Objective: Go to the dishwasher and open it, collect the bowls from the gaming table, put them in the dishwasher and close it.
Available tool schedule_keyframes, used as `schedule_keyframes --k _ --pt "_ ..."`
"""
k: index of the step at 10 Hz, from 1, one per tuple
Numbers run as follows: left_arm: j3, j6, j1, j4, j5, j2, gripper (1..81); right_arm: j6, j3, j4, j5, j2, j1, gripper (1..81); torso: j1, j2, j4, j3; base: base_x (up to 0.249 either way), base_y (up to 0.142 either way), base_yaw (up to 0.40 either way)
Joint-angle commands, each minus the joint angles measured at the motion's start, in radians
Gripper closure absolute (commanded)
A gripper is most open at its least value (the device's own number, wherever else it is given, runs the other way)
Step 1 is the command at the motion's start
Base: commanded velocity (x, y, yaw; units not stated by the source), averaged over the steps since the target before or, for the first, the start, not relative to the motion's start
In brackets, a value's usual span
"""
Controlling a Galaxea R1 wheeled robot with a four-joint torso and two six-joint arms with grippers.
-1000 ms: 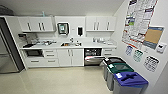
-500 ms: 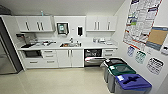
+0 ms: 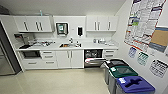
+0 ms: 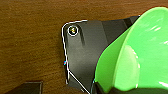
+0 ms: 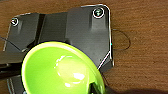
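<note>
**Kitchenette ahead, a bowl at each wrist**

Head view. Dishwasher (image 3: 93, 58): under the bench (image 3: 75, 46), right of the sink (image 3: 67, 45); dark interior exposed, steel door (image 3: 94, 62) tilted partly down. Cabinets (image 3: 70, 58): flat glossy white fronts with bar handles, below the bench and on the wall above. Bench: smooth white slab with small clutter, items too blurred to name. Towel dispenser (image 3: 61, 28): boxy, dark, on the wall over the sink. Bins (image 3: 122, 72): three in a row by the right wall, black, green and blue lids. Posters (image 3: 143, 22): dense printed sheets on the right wall. Floor (image 3: 55, 81): pale, glossy.

Left wrist view. Green bowl (image 4: 137, 55): bright, glossy plastic, round flared wall with highlights, large at the frame edge, in front of the dark robot plate. Below it, brown wood-grain surface (image 4: 30, 45). Fingers: cannot tell whether wide or closed on the bowl.

Right wrist view. Yellow-green bowl (image 5: 61, 68): glossy, round, smooth inside with a shallow flat base, seen from above over the dark plate. Same brown wood grain (image 5: 142, 50) beneath. Fingers: state cannot be told.
</note>
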Motion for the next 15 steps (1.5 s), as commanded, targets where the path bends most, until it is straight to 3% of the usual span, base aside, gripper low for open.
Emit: schedule_keyframes --k 1,15 --pt "-0.009 0.0 -0.048 0.007 0.036 -0.014 81.1 -0.002 -0.01 -0.005 -0.043 -0.018 0.032 81.1 0.0 0.0 0.0 0.0 0.135 0.0 0.0" --pt "-0.008 0.0 -0.048 0.004 0.035 -0.013 81.1 -0.002 -0.01 -0.005 -0.043 -0.018 0.032 81.1 0.0 0.0 0.0 0.0 0.135 0.0 0.0"
